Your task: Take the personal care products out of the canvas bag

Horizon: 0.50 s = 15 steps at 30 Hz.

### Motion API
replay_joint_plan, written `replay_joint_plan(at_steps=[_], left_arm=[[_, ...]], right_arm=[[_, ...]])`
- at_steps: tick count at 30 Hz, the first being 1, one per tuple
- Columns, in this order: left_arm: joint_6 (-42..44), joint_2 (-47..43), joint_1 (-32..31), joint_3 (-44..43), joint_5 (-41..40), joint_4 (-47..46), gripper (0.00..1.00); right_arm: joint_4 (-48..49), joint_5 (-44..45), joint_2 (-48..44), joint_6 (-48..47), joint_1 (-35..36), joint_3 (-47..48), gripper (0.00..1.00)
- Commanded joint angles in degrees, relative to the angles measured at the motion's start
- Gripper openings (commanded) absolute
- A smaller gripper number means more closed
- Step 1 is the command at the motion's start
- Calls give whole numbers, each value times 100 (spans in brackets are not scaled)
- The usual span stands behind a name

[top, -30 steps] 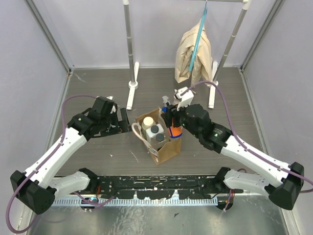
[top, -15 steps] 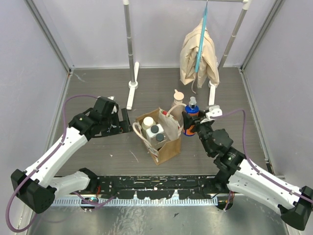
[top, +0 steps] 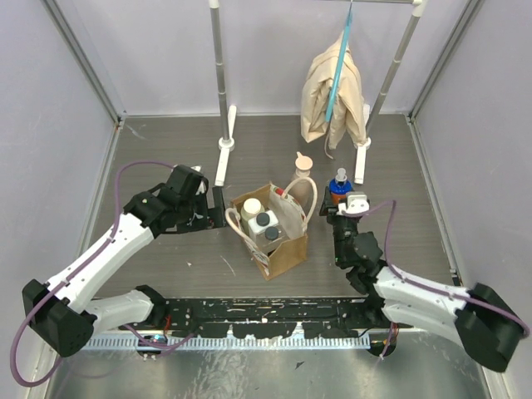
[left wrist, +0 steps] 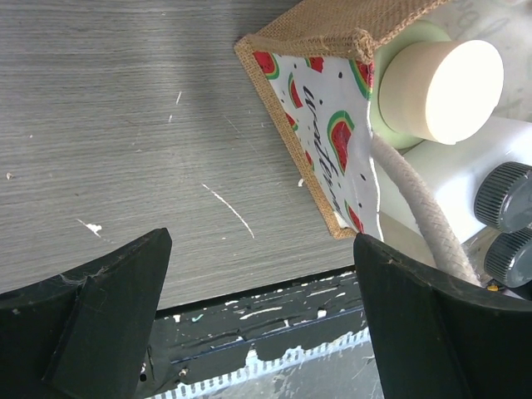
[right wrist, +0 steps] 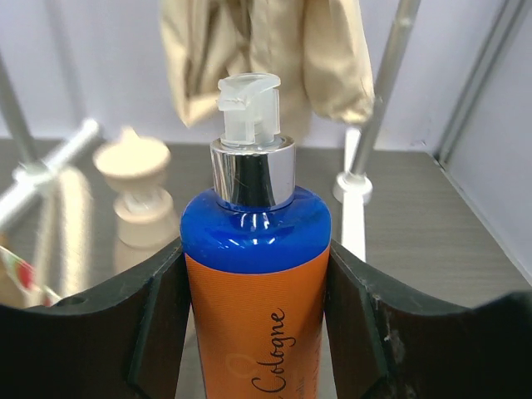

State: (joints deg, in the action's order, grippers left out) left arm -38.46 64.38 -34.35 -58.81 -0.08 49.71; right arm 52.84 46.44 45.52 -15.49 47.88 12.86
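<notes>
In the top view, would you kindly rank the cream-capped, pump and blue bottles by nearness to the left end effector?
1. Cream-capped bottle, in the bag beside the left end effector.
2. Pump bottle, behind the bag.
3. Blue bottle, in the right end effector.

Cloth [top: 316,100]: beige, draped over hanger.
Hanger [top: 340,66]: blue, on rack's top bar.
Rack [top: 219,75]: two metal poles, white feet.
Table [top: 158,150]: grey wood grain.
</notes>
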Motion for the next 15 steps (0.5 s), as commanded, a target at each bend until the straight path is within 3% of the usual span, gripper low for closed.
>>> replay_joint_plan(at_steps=[1, 5, 15], left_arm=[[-56, 0, -54, -5, -47, -146, 99], [-42, 15, -79, -19, -60, -153, 99], [-65, -53, -115, 88, -86, -146, 99]], right_arm=[[3076, 372, 1082, -458, -221, -222, 1], [4445, 570, 2384, -878, -291, -163, 1], [4477, 249, 3666, 646, -1339, 72, 1]])
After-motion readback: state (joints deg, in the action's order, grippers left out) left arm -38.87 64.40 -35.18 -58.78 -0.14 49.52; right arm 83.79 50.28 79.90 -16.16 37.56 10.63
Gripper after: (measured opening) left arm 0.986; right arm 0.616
